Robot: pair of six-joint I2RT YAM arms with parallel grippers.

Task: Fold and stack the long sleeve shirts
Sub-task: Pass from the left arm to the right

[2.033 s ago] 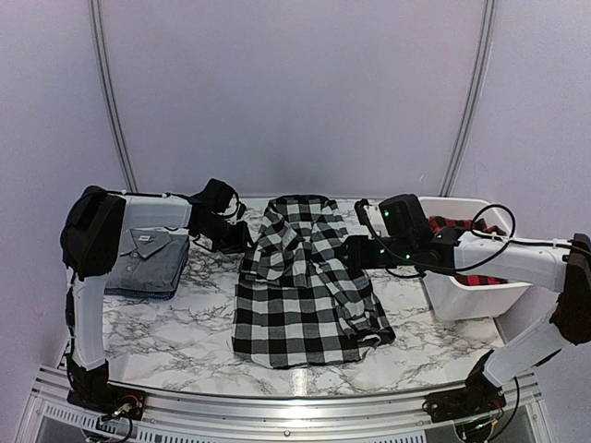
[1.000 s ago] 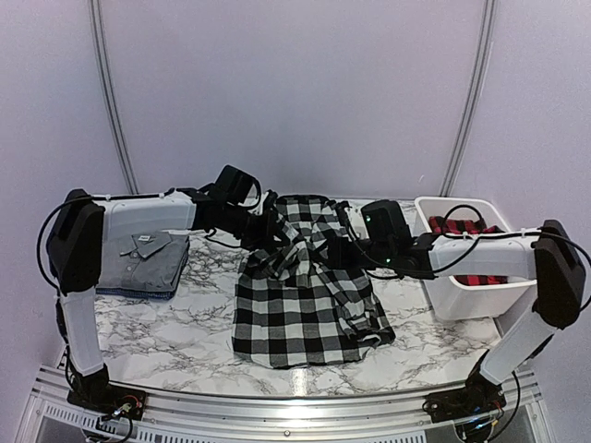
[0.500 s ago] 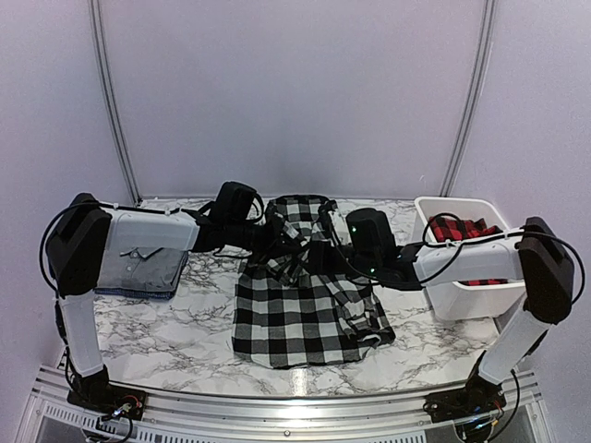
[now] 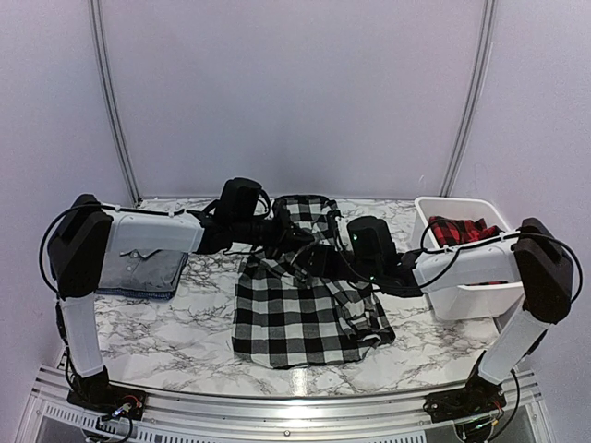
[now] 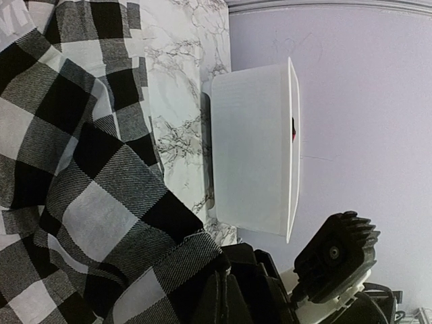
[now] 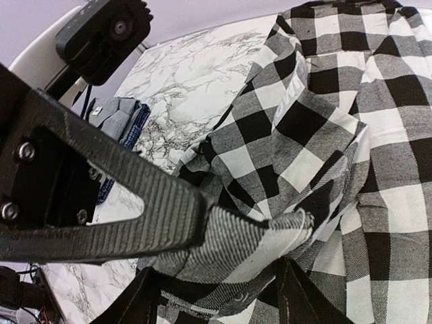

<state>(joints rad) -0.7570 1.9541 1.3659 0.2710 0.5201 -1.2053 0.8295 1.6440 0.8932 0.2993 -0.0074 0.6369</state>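
Checked shirt [image 4: 295, 318], bunched edge tight in left pincer [image 5: 226, 287], marble table [image 4: 185, 323] around

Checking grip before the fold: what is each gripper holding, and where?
Only the left gripper holds the black-and-white checked flannel shirt. The right gripper is still part open around a bunched fold of its upper part; the left gripper seems to grip cloth nearby.
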